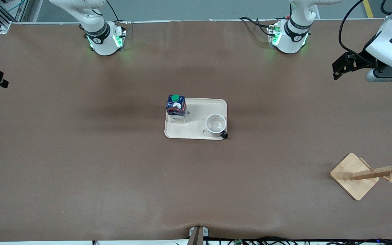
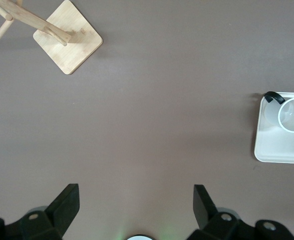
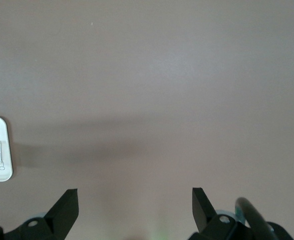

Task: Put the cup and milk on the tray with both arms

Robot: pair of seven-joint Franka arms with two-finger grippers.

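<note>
The wooden rack is standing nearest to the front camera, at the left arm's end of the surface. Farther back, in the middle, the tray is carrying the cup and, a little farther, the milk, both upright and apart. The left pincer is hanging wide open and empty over bare surface near its end. The right pincer, probably over its own end, is also gaping empty.

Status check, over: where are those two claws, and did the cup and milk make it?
Left gripper and right gripper open, empty, over bare table. Cup and milk upright on tray. Nothing in the way.
</note>
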